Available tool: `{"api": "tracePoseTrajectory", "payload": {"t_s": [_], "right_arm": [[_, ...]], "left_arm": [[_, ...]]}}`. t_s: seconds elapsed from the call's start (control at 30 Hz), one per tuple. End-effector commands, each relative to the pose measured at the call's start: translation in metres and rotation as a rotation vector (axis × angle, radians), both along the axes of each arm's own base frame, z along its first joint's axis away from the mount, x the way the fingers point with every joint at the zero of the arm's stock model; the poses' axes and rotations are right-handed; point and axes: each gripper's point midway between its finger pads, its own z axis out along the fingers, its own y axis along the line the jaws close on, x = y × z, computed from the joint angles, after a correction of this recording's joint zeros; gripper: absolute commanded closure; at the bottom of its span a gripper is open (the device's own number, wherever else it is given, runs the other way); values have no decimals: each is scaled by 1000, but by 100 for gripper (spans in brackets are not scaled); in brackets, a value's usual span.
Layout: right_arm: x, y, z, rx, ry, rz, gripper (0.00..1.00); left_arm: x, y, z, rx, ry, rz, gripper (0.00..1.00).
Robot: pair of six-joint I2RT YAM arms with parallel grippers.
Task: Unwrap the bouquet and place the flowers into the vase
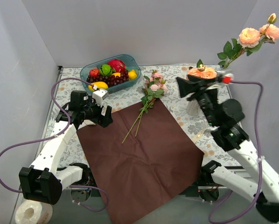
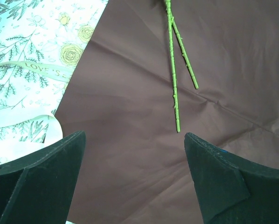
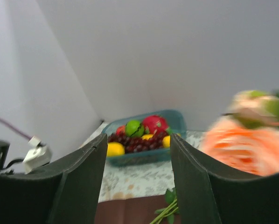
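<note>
Handling: flowers seem light, stems thin and stiff; best hold mid-stem.
Left claw: open, empty.
Right claw: open, empty.

- Teal bowl of fruit at the desk's far edge, left of centre.
- Floral cloth covering the desk.
- White roll by the near left corner.

**Free room:** flat dark maroon paper sheet, centre to 6 o'clock, open ground for a pass.

**Obstacles:**
- Two green-stemmed pink artificial roses lie across the sheet's 12 o'clock corner.
- Teal plastic bowl of fruit, 11 o'clock.
- Small white ceramic vase, 2 o'clock, crowded by peach blooms.
- A tall rose spray leans overhead toward 1 o'clock.
- Cream ribbon lies off the sheet's 9 o'clock edge.
</note>
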Motion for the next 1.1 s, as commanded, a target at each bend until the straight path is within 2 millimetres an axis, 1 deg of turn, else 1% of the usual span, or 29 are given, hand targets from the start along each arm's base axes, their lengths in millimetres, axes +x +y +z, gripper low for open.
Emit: {"api": "tracePoseTrajectory", "payload": {"t_s": [0.0,0.03,0.07,0.1,0.13,0.17,0.2,0.23,0.27,0.3,0.33,0.37,0.4,0.43,0.47,0.5,0.53,0.57,0.6,0.67,0.77,0.8,0.87,0.9,0.93,0.97,1.0,1.03,1.07], "right_arm": [[8,45,0,-292,-32,-147,35],[4,84,-12,-354,-25,-90,35],[5,92,1,-355,-42,-108,34],[6,105,-2,-393,-30,-101,32],[16,133,-23,-467,20,-94,31],[25,130,-5,-442,59,-167,27],[31,133,-32,-574,154,-186,9],[45,157,-71,-609,270,-200,8],[48,163,-88,-670,328,-208,7],[49,167,-91,-691,381,-203,6],[52,182,-127,-750,460,-189,5],[46,203,-141,-714,515,-92,5],[44,212,-158,-743,541,-45,5],[40,225,-181,-767,578,20,9],[37,230,-192,-717,632,38,11],[35,230,-209,-704,683,57,15],[39,231,-217,-650,740,88,19],[42,228,-222,-573,798,71,22],[45,223,-230,-547,830,54,25],[49,217,-246,-523,845,18,26],[50,218,-266,-491,921,-23,26],[51,221,-281,-486,962,-38,26],[54,228,-288,-465,998,-33,26],[57,230,-302,-469,1024,-41,29],[59,234,-306,-451,1044,-39,30],[64,237,-306,-434,1051,-42,32],[68,237,-316,-437,1069,-56,36],[70,238,-319,-422,1082,-62,38],[74,242,-316,-403,1082,-63,40]], "left_arm": [[7,-2,19,-26,-37,7,13],[8,-1,19,-19,-39,13,13],[10,1,19,-10,-44,23,13],[11,2,19,-6,-48,31,13],[12,3,18,-3,-52,38,13],[13,6,19,5,-57,50,13],[16,6,20,5,-69,59,12],[17,8,20,0,-71,73,12],[19,10,20,6,-75,86,12],[22,12,21,4,-87,98,11],[24,15,20,7,-89,116,11],[26,17,21,7,-95,135,10],[29,21,21,13,-103,151,9],[31,25,21,16,-103,168,7],[32,27,22,17,-105,173,6],[32,29,21,15,-99,179,5],[34,35,22,15,-100,199,3],[35,38,22,15,-102,208,2],[36,42,21,17,-100,214,2],[37,53,18,15,-94,236,2],[38,59,13,23,-86,236,2],[37,59,7,29,-77,227,2],[38,61,-1,45,-70,225,2],[36,62,-10,54,-58,224,2],[36,63,-15,67,-50,214,2],[36,72,-19,71,-42,245,2],[35,73,-23,74,-36,243,2],[33,73,-27,76,-26,238,2],[33,72,-27,72,-26,232,2]]}}
